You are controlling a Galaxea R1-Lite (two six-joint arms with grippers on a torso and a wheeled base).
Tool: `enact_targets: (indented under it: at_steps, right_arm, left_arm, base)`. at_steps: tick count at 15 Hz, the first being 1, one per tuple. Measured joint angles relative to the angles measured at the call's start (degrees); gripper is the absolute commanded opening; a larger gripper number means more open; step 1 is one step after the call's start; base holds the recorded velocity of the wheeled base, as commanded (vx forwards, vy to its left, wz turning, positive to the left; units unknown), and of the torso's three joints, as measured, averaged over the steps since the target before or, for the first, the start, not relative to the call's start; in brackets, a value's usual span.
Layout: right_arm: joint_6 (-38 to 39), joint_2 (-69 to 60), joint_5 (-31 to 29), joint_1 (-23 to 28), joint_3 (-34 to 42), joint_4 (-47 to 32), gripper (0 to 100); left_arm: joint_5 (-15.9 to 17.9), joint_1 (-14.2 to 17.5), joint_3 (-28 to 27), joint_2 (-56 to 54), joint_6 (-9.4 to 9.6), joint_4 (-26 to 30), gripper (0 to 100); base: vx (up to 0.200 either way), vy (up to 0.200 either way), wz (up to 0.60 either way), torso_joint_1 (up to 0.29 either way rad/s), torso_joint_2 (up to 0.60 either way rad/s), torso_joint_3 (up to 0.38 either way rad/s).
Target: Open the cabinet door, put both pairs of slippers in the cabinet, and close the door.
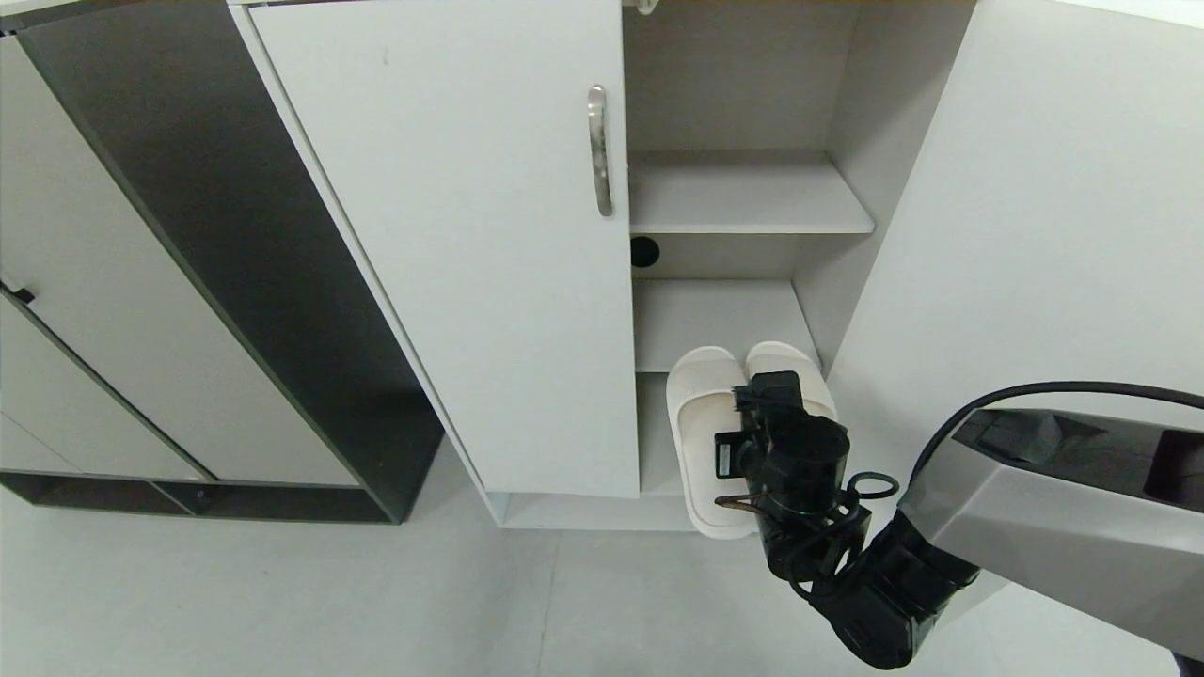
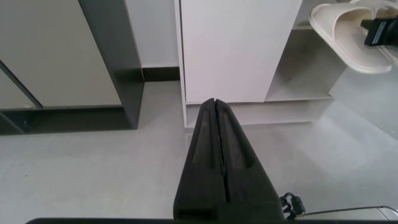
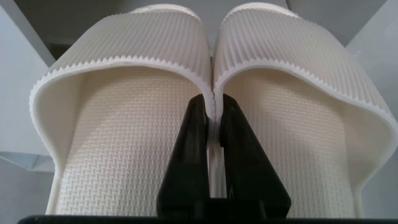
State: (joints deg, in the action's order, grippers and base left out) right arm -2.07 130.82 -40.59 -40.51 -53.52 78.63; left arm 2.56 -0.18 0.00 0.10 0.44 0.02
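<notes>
Pale grey floor (image 1: 282, 602), dark grey upright panel (image 1: 235, 235), white neighbouring unit (image 1: 85, 329) at left, even light

White cabinet (image 1: 851, 141), two doors. Right door (image 1: 1035, 235) stood swung wide open; left door (image 1: 470, 263) was shut, with an upright metal bar handle (image 1: 599, 150) by its inner edge. The open side showed an upper shelf (image 1: 743, 193) and a lower shelf (image 1: 720, 320), both bare.

One pair of slippers (image 1: 705, 414) noted: cream, open-toed, ribbed straps, textured footbeds. They sat side by side, soles down, inner edges pressed together and pinched between the fingers of the right gripper (image 3: 212, 109). The pair was held off the floor at the cabinet's open side, toes pointing in toward the lower shelf, heels out past the cabinet's base.
</notes>
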Motion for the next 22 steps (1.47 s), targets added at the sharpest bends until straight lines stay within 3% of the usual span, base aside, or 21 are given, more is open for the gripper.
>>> enact_targets:
  at_steps: [11,14,18,22]
  right_arm:
    - [0.1,0.4,0.0,0.0,-0.1,0.3,0]
    - [0.4,1.7,0.1,0.1,-0.7,0.5,0]
    - [1.0,5.0,2.1,1.2,-7.3,-1.2,0]
    - [1.2,7.3,4.0,3.7,-16.3,-8.7,0]
  left_arm:
    - [0.0,0.0,0.0,0.0,0.00,0.0,0]
    - [0.0,0.0,0.0,0.0,0.00,0.0,0]
    - [0.0,0.0,0.0,0.0,-0.04,0.0,0]
    - [0.0,0.0,0.0,0.0,-0.04,0.0,0]
  base:
    - [0.200,0.000,0.00,0.001,0.00,0.002]
    - [0.000,0.000,0.00,0.000,0.00,0.000]
    - [0.000,0.000,0.00,0.000,0.00,0.000]
    - [0.000,0.000,0.00,0.000,0.00,0.000]
